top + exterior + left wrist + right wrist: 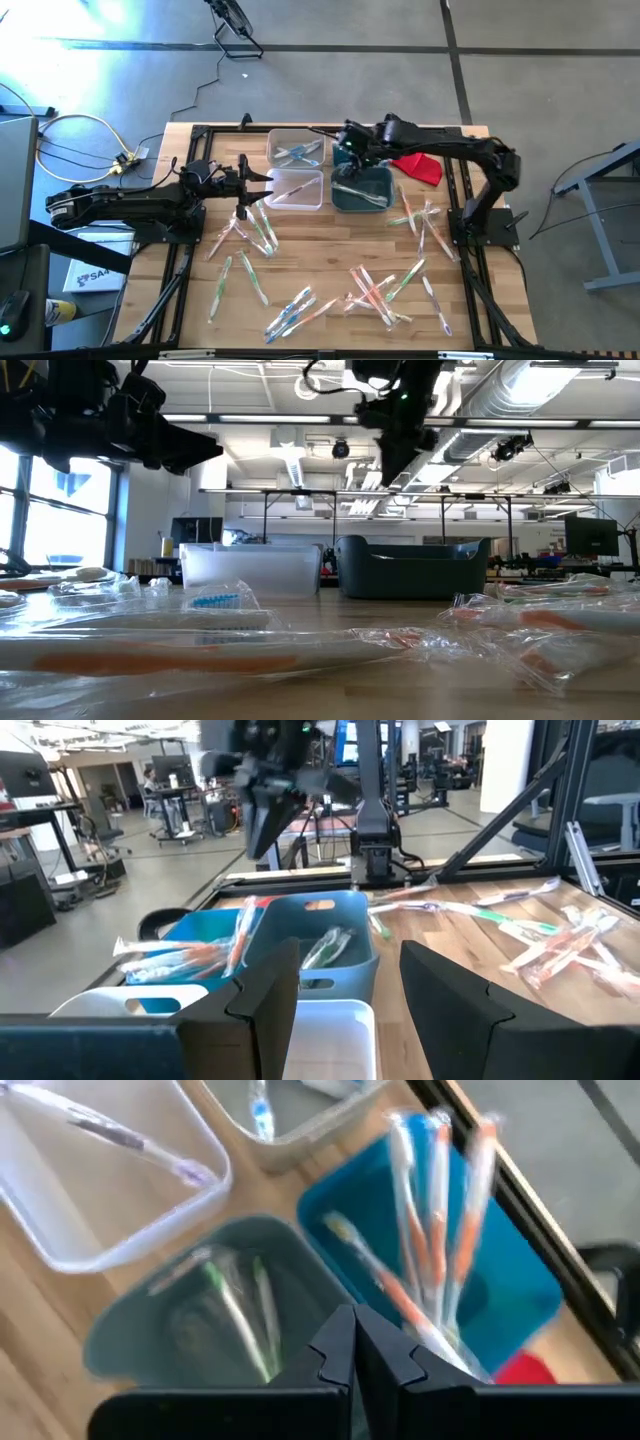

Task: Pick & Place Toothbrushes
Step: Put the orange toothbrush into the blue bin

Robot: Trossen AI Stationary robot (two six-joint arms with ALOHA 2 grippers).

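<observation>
Jaws: right gripper (355, 1342) closed empty, hovering over teal bin (362, 190); left gripper (345, 995) waiting open near clear bins (297, 188), sorting wrapped toothbrushes (375, 292).

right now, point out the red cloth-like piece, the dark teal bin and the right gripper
red cloth-like piece (420, 166), high view, middle of the cloth
dark teal bin (372, 178), high view, its right-hand wall
right gripper (354, 1342), right wrist view, where the shut fingertips meet
</observation>
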